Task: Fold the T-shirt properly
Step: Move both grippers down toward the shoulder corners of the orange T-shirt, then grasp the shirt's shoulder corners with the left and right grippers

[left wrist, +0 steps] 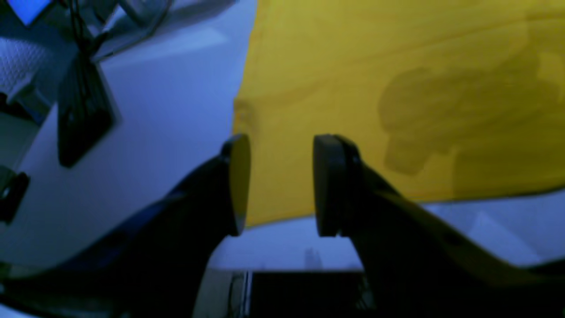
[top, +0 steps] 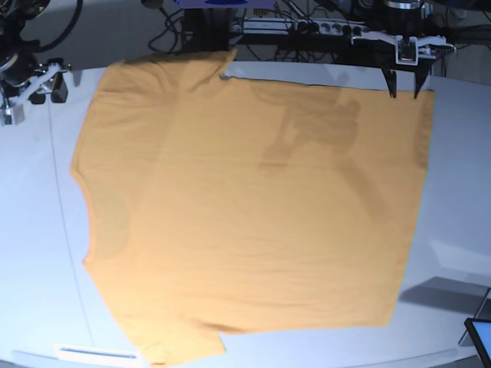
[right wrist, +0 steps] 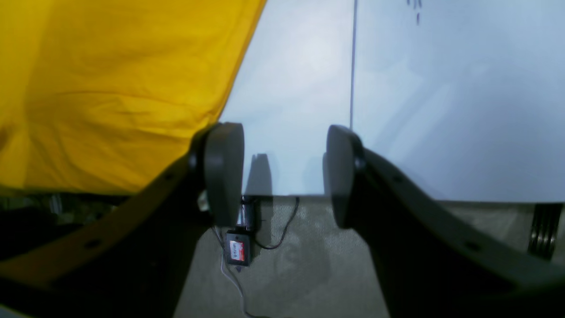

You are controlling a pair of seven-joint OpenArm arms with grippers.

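Covering most of the white table [top: 31, 253], the T-shirt [top: 253, 207] lies spread flat, its long straight edge toward the base-view right and 1 sleeve at the near left. The tabletop is pale and smooth, with 1 thin seam line [right wrist: 353, 62] running across it in the right wrist view. Behind the far edge, cables and a power strip [top: 326, 27] crowd the background. Beyond the table edge, a small black box [right wrist: 238, 252] with trailing wires rests on a grey floor.

My left gripper [left wrist: 280, 185] hangs above the corner of the shirt with its 2 pads apart, nothing between them. My right gripper [right wrist: 284, 174] sits over bare table just beside the shirt's edge, its 2 pads likewise apart and empty.

The left wrist view is blurred and dim; cloth texture is hard to make out there. 1 dark flat object [left wrist: 84, 115] at the left wrist view's left cannot be identified. 1 screen corner [top: 482, 337] is cut off at lower right.

Count: 1 shirt, 2 grippers, 1 table.
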